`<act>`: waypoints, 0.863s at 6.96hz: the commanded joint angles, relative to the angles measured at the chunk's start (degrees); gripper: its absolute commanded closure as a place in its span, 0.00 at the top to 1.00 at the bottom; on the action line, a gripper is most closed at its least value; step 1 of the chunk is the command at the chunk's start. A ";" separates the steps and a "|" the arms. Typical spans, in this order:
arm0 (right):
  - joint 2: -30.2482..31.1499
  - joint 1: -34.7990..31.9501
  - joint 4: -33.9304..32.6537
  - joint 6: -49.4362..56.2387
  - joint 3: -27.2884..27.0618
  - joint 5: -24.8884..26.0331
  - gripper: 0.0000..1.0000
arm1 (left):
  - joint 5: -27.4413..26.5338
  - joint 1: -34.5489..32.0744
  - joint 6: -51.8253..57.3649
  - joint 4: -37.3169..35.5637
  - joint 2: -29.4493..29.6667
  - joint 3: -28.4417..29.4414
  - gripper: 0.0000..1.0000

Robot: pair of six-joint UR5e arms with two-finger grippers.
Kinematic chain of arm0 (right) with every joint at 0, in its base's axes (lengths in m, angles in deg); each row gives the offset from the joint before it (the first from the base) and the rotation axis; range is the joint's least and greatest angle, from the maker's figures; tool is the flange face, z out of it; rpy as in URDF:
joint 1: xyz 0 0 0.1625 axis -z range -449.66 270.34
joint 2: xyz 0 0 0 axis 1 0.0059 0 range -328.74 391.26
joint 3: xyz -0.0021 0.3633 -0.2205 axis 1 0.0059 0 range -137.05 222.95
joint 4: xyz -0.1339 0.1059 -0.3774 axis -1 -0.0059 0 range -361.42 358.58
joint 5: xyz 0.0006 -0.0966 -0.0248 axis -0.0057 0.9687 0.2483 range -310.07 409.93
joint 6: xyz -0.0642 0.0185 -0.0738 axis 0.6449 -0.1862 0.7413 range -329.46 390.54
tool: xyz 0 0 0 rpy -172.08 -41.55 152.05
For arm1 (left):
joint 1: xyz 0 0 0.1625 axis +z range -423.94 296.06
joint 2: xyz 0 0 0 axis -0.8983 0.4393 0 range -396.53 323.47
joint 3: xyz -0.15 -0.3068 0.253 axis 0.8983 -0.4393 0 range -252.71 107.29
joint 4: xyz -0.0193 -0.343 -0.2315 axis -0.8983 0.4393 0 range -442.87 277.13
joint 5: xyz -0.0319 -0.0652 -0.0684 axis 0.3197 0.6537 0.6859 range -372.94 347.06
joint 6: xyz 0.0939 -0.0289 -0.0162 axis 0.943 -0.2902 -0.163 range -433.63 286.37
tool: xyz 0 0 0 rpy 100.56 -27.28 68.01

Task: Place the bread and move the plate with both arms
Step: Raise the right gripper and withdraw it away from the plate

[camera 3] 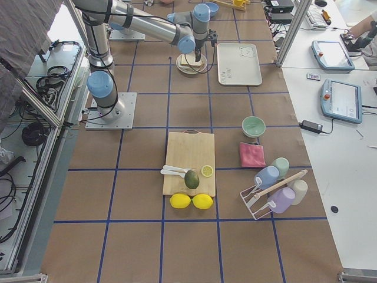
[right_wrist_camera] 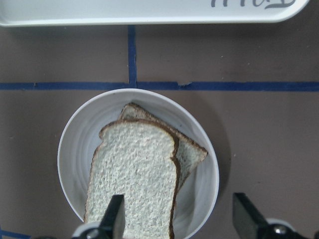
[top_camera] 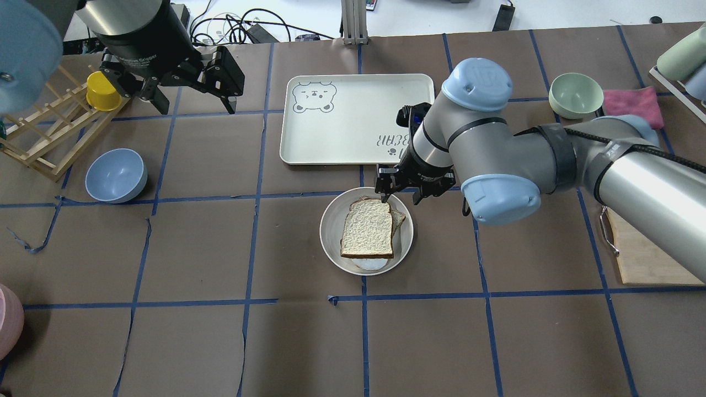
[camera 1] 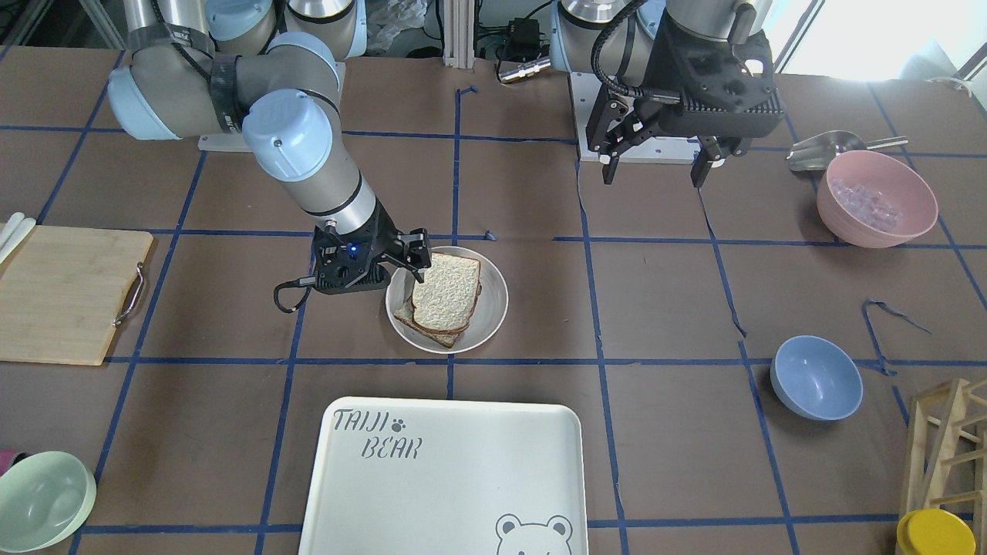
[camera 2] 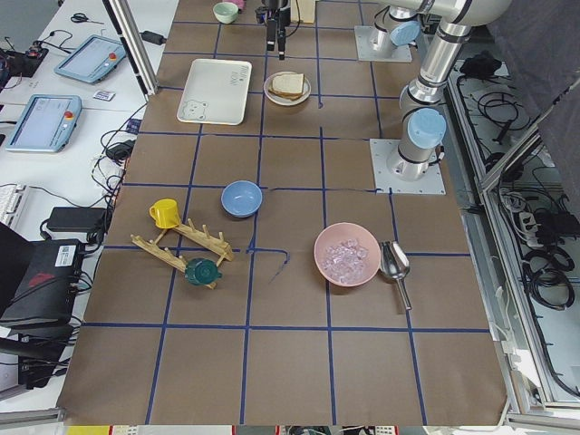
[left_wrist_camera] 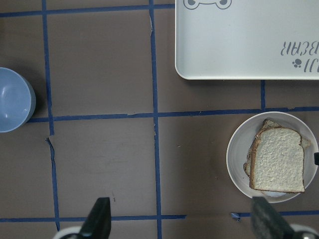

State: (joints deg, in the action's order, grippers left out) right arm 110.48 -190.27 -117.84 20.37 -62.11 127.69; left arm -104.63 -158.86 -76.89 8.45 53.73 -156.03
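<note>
The bread [top_camera: 368,229], a large pale slice, lies on top of a smaller tan slice on the round cream plate [top_camera: 331,242] at the table's middle. It also shows in the right wrist view [right_wrist_camera: 134,179] and the front view [camera 1: 447,291]. My right gripper [top_camera: 401,197] is open and empty, over the plate's edge nearest the cutting board. In the right wrist view one finger [right_wrist_camera: 114,219] is over the bread and the other is outside the plate's rim [right_wrist_camera: 70,154]. My left gripper [top_camera: 190,82] is open and empty, held high, well away from the plate.
The "TAIJI BEAR" tray [top_camera: 353,149] lies just beyond the plate. A blue bowl [top_camera: 116,175], a wooden rack [top_camera: 44,143] and a yellow cup [top_camera: 103,91] are on the left. A green bowl [top_camera: 576,95], a pink cloth [top_camera: 633,103] and a cutting board [camera 1: 65,293] are on the right.
</note>
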 commanded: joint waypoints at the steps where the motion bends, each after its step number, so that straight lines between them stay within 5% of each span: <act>1: -0.47 0.32 15.63 0.24 13.42 8.85 1.00 | -0.07 0.00 0.00 0.00 0.00 0.00 1.00; 3: 1.62 4.00 28.48 0.15 21.45 12.33 1.00 | -0.07 0.00 0.00 0.00 0.00 0.09 1.00; 6: 7.96 7.43 29.34 4.33 21.39 14.61 1.00 | 0.02 0.00 0.00 0.00 0.00 0.00 1.00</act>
State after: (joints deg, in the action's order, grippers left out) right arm 116.83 -184.70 -88.47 21.49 -40.85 141.57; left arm -104.66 -158.86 -76.89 8.45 53.76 -156.02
